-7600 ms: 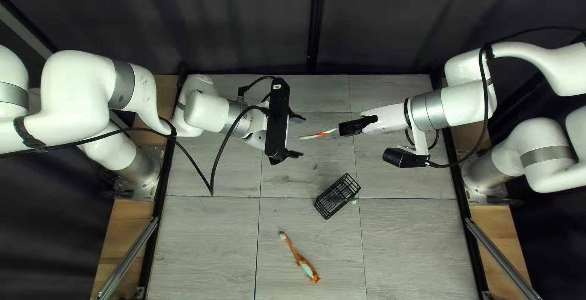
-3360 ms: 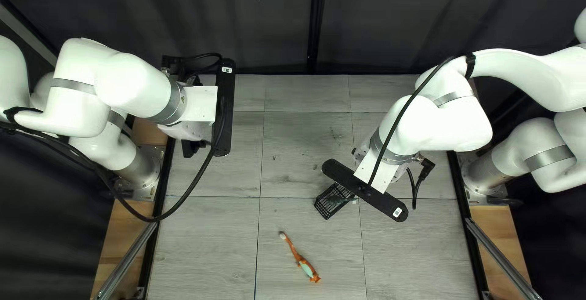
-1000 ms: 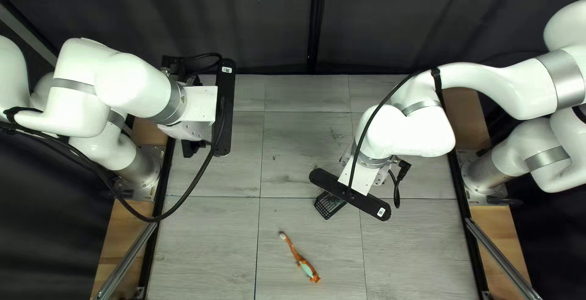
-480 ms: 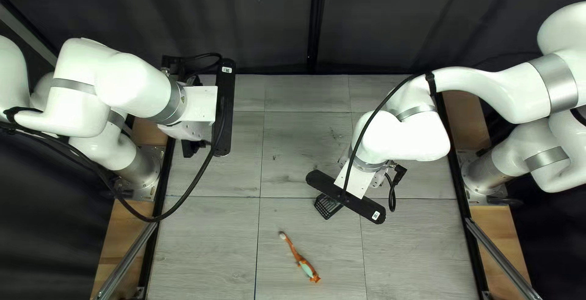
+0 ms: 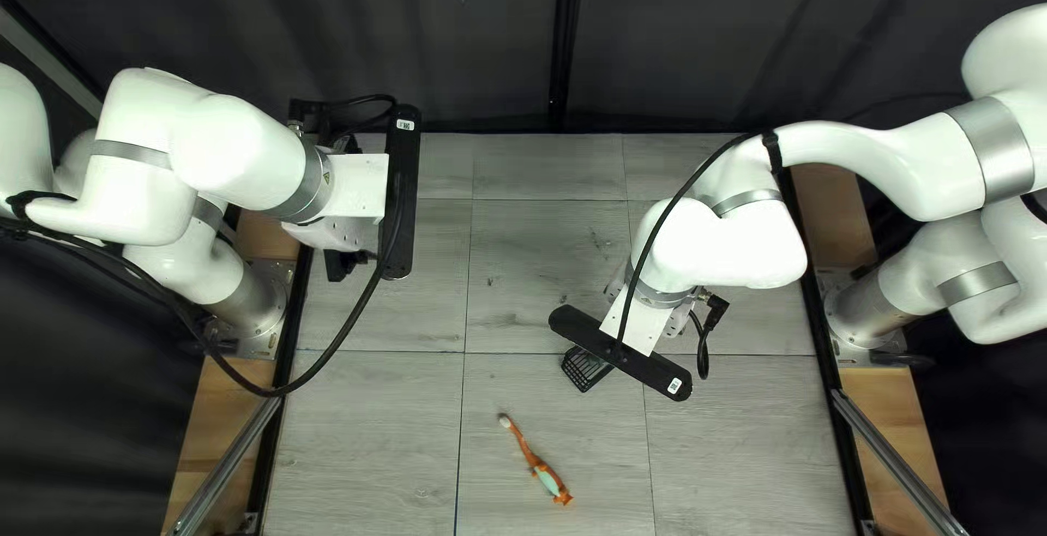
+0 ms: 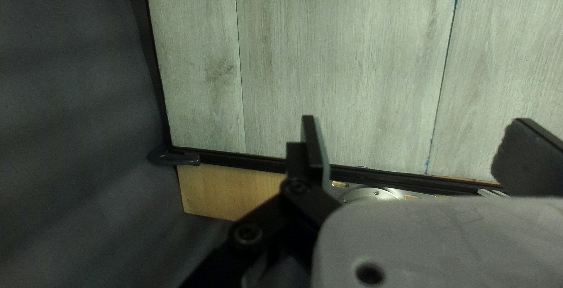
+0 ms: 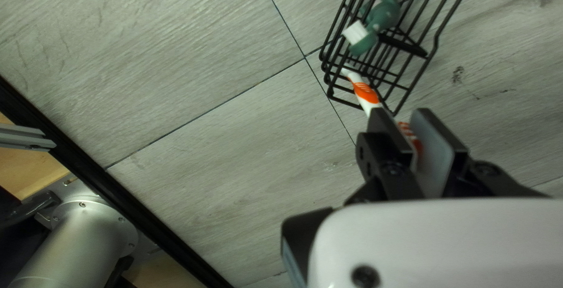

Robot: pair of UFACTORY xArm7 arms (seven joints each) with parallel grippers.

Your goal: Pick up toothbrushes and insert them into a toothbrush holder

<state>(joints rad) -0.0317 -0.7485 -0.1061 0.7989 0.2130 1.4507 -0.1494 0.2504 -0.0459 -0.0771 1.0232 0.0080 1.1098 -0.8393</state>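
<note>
Orange and white, the held toothbrush (image 7: 366, 93) runs from the right gripper (image 5: 678, 318) toward the black wire basket (image 7: 434, 43), narrow white end leading and meeting the wires; whether it passes inside I cannot tell. The right gripper (image 7: 401, 115) has its jaws closed on the ridged handle. The left gripper (image 5: 343, 263), off by the bench's left edge, has its jaws spread wide with nothing between (image 6: 413, 121).

In the top left view an orange toothbrush (image 5: 528, 453) lies slantwise on the bench (image 5: 371, 438), its pale head toward the far left, its thick handle toward the near right; neither wrist view shows it. Only the right wrist view shows the green toothbrush (image 7: 384, 15), white bristles and all, in the basket. The bench is grey, wood-grained and thinly seamed, with a dark curtain (image 5: 436, 34) behind.
</note>
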